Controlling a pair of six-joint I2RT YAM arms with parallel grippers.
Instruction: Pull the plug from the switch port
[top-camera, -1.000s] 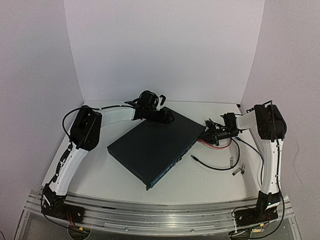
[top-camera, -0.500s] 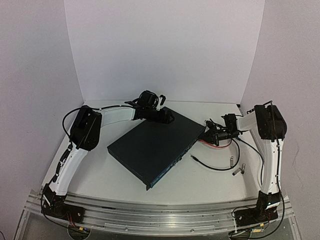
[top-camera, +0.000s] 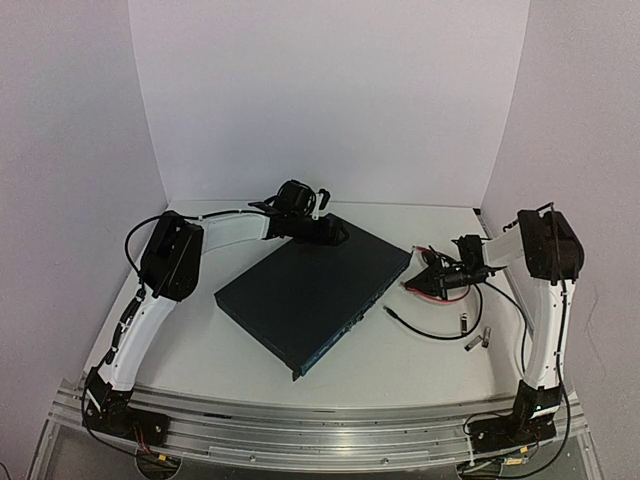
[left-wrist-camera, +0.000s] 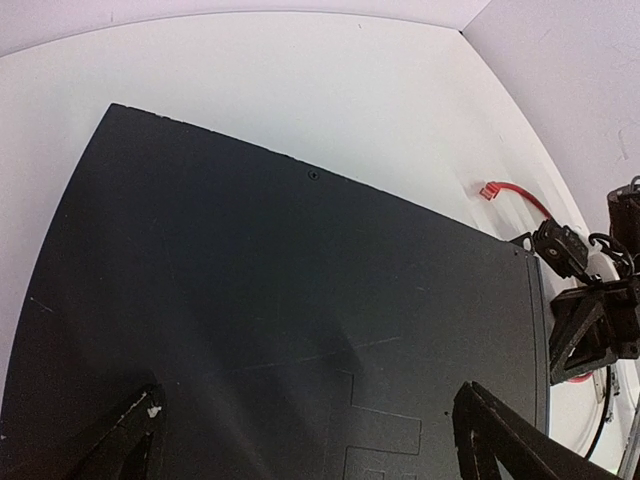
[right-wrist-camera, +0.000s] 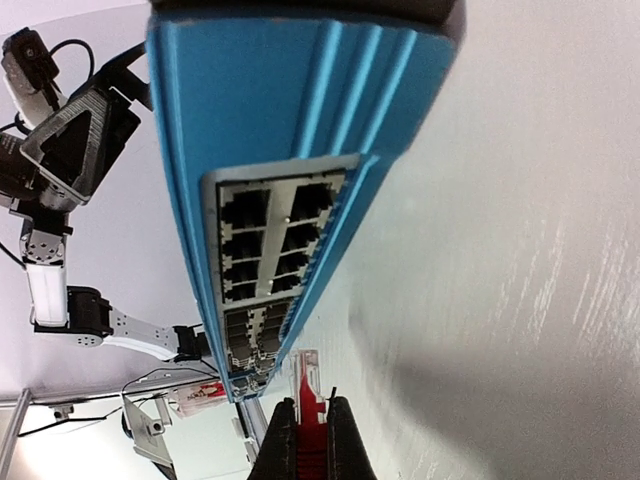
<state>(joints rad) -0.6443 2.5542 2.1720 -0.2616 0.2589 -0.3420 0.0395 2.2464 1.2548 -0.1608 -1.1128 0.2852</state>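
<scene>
The switch lies flat and slantwise mid-table; its blue socket face fills the right wrist view, with rows of empty ports. My right gripper is shut on the red plug, which is clear of the ports and a short way off the socket face; its red cable trails beside it. My left gripper is open over the switch's far corner, fingers spread above the dark top.
A loose black cable and small metal connectors lie on the table right of the switch. White walls close the back and both sides. The red cable's other end lies behind the switch.
</scene>
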